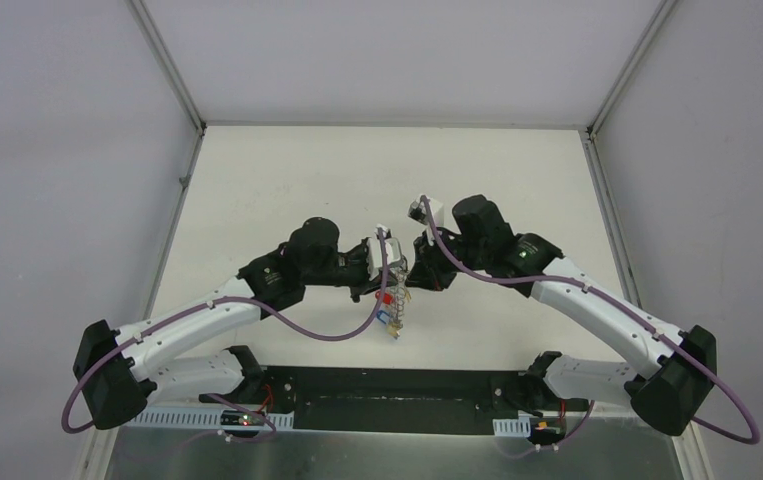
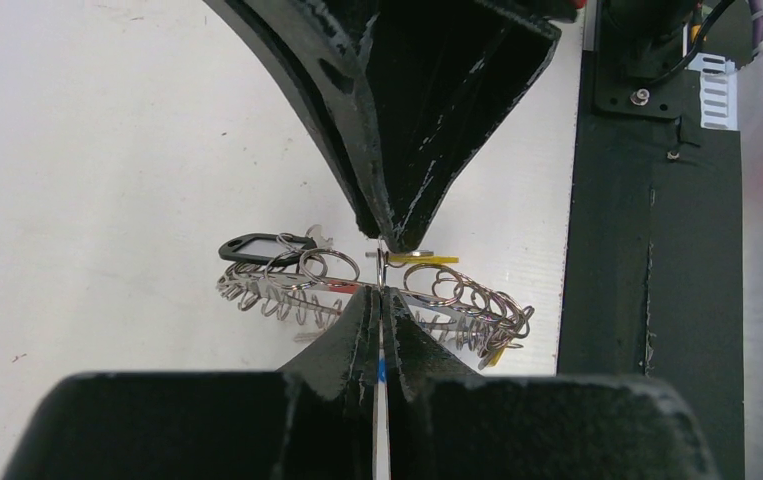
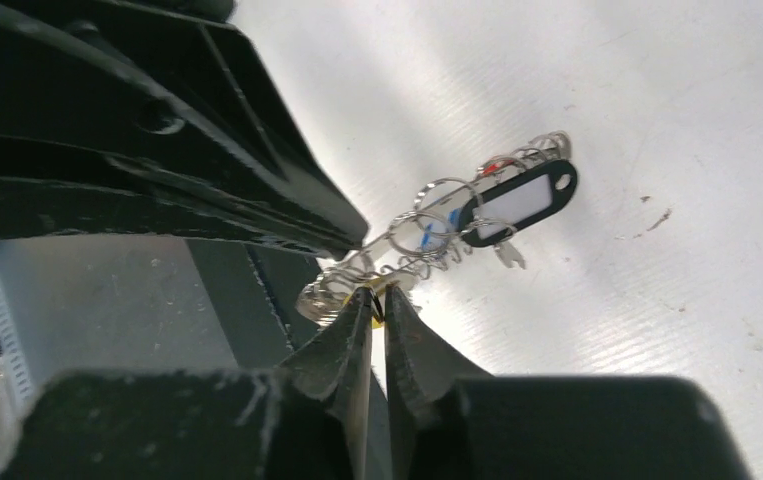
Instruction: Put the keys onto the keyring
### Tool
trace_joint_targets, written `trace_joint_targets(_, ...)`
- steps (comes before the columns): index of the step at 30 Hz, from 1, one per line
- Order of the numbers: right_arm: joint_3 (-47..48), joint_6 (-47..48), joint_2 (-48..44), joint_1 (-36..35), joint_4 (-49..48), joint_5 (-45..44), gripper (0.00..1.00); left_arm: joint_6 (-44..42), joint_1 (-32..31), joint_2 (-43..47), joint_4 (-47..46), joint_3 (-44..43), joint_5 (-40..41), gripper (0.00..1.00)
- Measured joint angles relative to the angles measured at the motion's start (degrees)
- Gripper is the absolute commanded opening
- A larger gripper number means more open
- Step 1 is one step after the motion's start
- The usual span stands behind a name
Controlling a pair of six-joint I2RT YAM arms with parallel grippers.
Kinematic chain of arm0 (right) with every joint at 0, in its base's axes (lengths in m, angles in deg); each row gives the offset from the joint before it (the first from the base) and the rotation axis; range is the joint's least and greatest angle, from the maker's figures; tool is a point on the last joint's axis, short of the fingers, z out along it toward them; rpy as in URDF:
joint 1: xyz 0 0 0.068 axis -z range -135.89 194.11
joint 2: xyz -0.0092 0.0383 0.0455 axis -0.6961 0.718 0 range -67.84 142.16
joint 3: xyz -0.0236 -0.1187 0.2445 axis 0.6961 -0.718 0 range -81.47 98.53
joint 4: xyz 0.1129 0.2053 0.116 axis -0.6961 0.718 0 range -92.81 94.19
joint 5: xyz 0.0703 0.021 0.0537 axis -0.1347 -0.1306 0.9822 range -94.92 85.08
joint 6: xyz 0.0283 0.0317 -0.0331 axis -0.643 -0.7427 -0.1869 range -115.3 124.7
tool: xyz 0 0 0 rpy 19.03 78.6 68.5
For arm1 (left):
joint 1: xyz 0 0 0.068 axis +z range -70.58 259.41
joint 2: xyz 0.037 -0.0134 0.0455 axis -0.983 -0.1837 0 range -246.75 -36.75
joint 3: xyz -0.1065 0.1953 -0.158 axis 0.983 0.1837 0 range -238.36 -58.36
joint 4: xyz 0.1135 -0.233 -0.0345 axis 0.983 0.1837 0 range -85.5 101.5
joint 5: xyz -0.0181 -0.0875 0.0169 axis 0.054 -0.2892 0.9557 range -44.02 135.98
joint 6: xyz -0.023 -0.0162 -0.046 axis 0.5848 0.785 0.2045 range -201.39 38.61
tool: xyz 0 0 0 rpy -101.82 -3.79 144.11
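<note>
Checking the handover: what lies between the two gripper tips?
In the left wrist view, a strand of the keyring and a yellow key fill the gap between left gripper and right gripper.

The keyring point(image 2: 277, 290) is gleaming as polished wire metal, its tag point(image 3: 519, 200) showing glossy black plastic. The fingers point(image 2: 352, 335) are looking matt black and scuffed, the table point(image 2: 97, 150) matt white.

Table point(image 1: 287, 190): white and matte; up close I can make out faint scuffs and a few small reddish specks.
Walls point(image 1: 57, 150): plain pale grey panels on my left, my right and the far side.
Frame posts point(image 1: 169, 70): light metal, rising from the two far corners.
Near edge: a black plate point(image 1: 397, 395) across the table, with a brushed metal strip point(image 1: 397, 455) below it.
Light: even and soft, shadows weak.
</note>
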Motion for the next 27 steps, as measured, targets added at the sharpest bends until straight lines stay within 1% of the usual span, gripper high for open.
trace_joint_targets(1,-0.24,0.04,-0.07,-0.02,-0.33,-0.17,0.25,0.0,0.0,0.09,0.0,0.0,0.0,0.0)
trace_joint_targets(2,-0.57,0.0,-0.17,-0.02,-0.66,-0.55,0.34,0.02,-0.02,0.24,0.02,0.0,-0.04,0.0)
trace_joint_targets(5,-2.19,0.11,-1.07,0.0,-1.75,-1.29,0.56,0.0,-0.04,0.7,0.0,0.02,-0.09,0.0)
trace_joint_targets(6,-2.82,0.22,-1.73,0.0,-2.27,-1.36,0.65,0.0,-0.13,0.81,0.0,0.02,-0.07,0.0)
trace_joint_targets(7,-3.54,0.61,-2.8,0.0,-2.89,-1.4,0.82,0.0,-0.26,0.9,0.0,0.02,-0.09,0.0)
trace_joint_targets(8,-3.89,0.28,-3.52,0.0,-3.17,-1.33,0.95,0.0,-0.35,0.92,0.0,0.02,-0.09,0.0)
trace_joint_targets(9,-4.5,0.55,-4.9,0.0,-3.96,-1.29,0.99,0.0,-0.35,0.92,0.0,0.02,-0.11,0.0)
trace_joint_targets(16,-8.83,1.49,-15.37,0.0,-10.69,-3.34,1.0,0.0,-0.35,1.03,-0.07,0.2,-0.11,0.0)
trace_joint_targets(21,-15.34,3.67,-22.12,0.02,-17.16,-3.34,1.0,0.0,-0.35,2.08,-1.25,1.7,-0.66,0.0)
trace_joint_targets(25,-22.03,6.73,-26.16,0.02,-24.13,0.0,1.0,0.0,-0.35,2.75,-2.54,2.58,-2.16,0.0)
trace_joint_targets(27,-25.68,8.13,-27.34,0.02,-29.2,2.64,0.99,0.04,-0.35,2.89,-3.48,2.97,-3.3,0.0)
